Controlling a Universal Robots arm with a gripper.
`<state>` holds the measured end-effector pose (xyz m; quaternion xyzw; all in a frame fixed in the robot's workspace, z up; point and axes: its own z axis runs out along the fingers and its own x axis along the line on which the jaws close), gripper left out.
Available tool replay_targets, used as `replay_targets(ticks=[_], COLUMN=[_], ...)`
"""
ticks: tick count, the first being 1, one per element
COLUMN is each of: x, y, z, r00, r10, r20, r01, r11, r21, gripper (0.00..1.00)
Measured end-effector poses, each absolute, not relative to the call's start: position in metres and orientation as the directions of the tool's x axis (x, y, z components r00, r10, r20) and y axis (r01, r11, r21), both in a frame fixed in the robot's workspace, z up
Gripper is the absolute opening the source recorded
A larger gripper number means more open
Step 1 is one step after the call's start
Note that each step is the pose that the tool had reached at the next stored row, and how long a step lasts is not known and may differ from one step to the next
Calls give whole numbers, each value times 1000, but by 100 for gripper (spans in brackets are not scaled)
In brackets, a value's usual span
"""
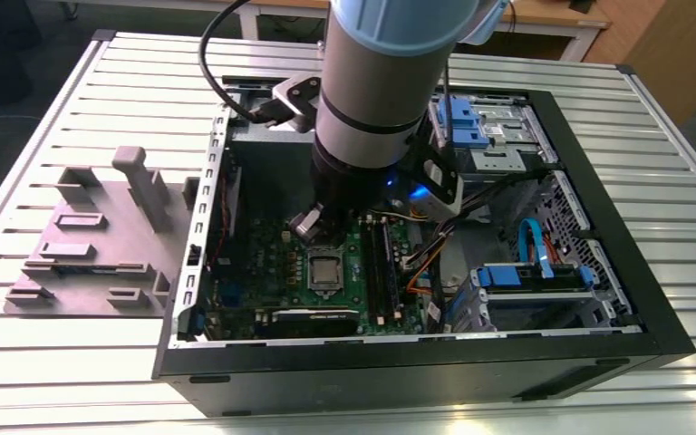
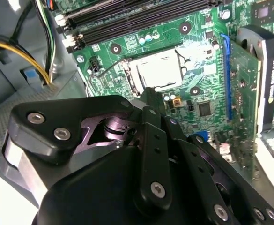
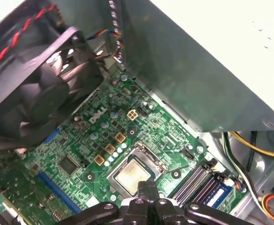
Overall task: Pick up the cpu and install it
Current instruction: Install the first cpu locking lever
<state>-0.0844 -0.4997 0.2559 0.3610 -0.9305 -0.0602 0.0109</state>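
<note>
Silvery and flat, the cpu [image 1: 325, 268] lies in its socket on the motherboard [image 1: 282, 267] in the exterior view, below the gripper [image 1: 323, 227]. In the second wrist view the gripper's fingers [image 2: 151, 96] look pressed together just above the cpu [image 2: 159, 69]. The first wrist view agrees. It looks light, stiff and fragile; its edges are the place to grip.

An open black case [image 1: 638, 299] lies on a slatted metal table [image 1: 106, 109]. Inside it, a green motherboard [image 3: 99, 140] carries black memory slots [image 2: 127, 18] and a blue slot [image 3: 57, 187]. A black fan [image 3: 38, 89] stands beside the board. Yellow cables [image 2: 19, 51] run nearby. A grey fixture block [image 1: 94, 245] rests on the table at the exterior view's left
</note>
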Motion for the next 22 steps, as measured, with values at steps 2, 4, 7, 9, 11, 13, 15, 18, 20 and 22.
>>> replay_targets(ticks=[2,4,7,9,11,13,15,18,20,22], x=[-84,-84,-84,-84,-84,-84,-84,-84,-85,-84], y=[-500,-500,-500,-500,-500,-500,-500,-500,-499,-497], z=[256,257,258,258,258,259,259,259,259,259], r00=[-754,-767,-783,-791,-800,-813,-829,-851,-857,-862], r10=[-657,-641,-621,-612,-599,-582,-559,-524,-515,-506], r20=[-24,-25,-25,-26,-28,-29,-29,-29,-29,-30], r01=[-654,-639,-619,-610,-598,-580,-558,-523,-514,-506], r11=[746,760,776,783,792,805,820,843,848,853], r21=[121,122,122,123,125,127,128,128,128,128], gripper=[10,10,10,10,10,10,10,10,10,10])
